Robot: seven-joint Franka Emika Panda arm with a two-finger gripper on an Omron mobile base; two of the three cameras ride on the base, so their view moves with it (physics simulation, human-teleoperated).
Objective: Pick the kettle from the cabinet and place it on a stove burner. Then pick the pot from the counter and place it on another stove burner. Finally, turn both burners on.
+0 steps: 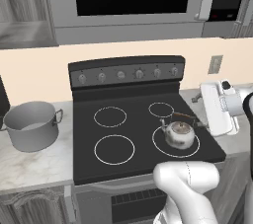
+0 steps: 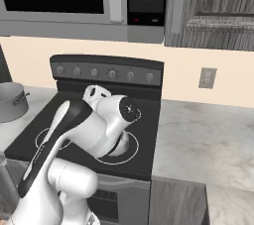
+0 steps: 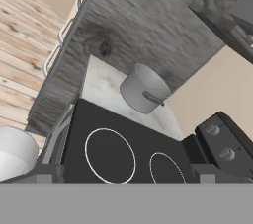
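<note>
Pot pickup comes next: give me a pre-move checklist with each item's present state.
1. kettle set on a large front burner: ok.
2. gripper open and empty: ok.
3. pot upright on the counter, left of the cooktop: ok.
4. Pot without lid, side handle visible: ok.
5. Other large burner free for the pot: ok.
6. Burners off: cannot tell.

Left base view: behind arm on its left, looks forward-down at cooktop [image 1: 143, 134] straight on, mid-range. Right base view: from right, same cooktop [image 2: 144, 140] seen obliquely, counter [image 2: 208, 140] alongside. Hand view: rolled sideways, low and close over cooktop [image 3: 123, 154], facing pot [image 3: 143, 90].
</note>
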